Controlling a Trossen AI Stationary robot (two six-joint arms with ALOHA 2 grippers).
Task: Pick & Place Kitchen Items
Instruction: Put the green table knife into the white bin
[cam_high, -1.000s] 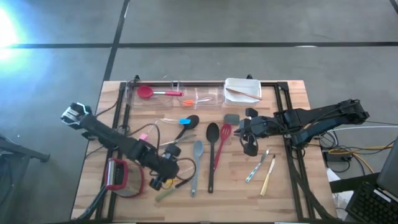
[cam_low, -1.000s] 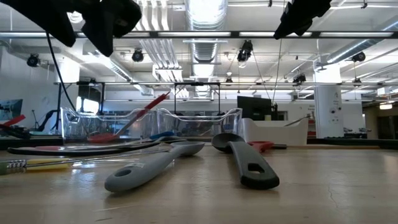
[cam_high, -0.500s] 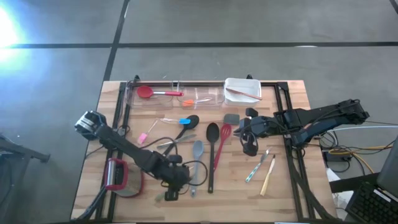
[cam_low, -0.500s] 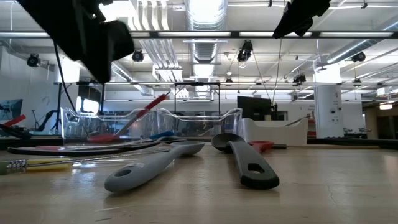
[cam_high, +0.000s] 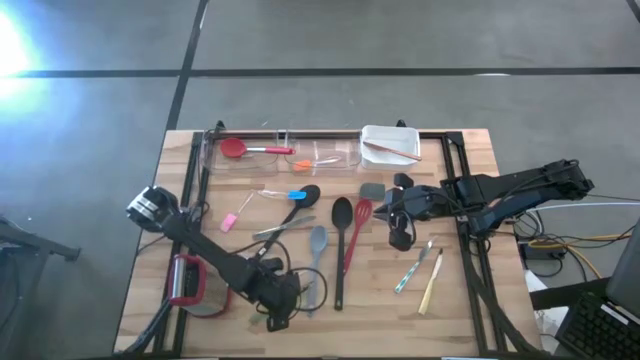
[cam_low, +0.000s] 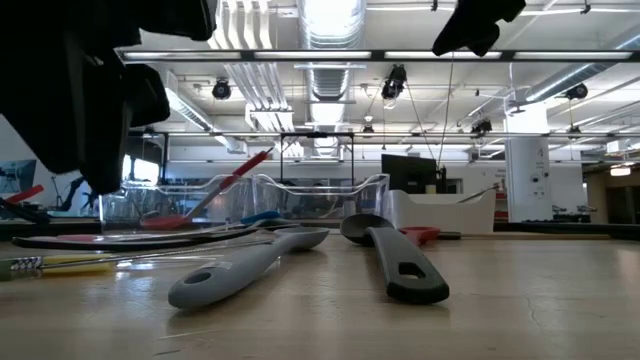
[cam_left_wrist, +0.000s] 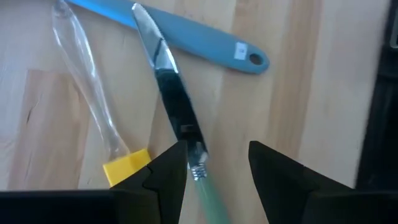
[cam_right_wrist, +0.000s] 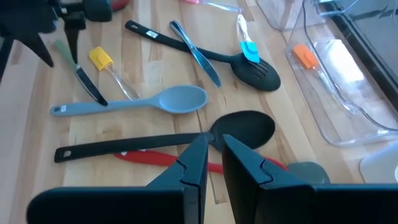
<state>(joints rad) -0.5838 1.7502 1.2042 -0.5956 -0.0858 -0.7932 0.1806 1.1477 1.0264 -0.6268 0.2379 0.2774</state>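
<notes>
Left gripper (cam_left_wrist: 214, 163) jaws parted astride knife (cam_left_wrist: 177, 112), near table (cam_high: 470, 315) front edge.

- We see a pale wooden table (cam_left_wrist: 292, 106), smooth, with visible grain.
- The knife (cam_left_wrist: 171, 99) has a glossy metal blade.
- We see a matt grey plastic spoon (cam_right_wrist: 134, 102).
- The tub (cam_right_wrist: 339, 93) is clear, shiny plastic.

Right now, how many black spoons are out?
2. The slotted black spoon lies mid-table by a blue-tipped brush; the solid black spoon lies between the grey spoon and red utensil.
</notes>
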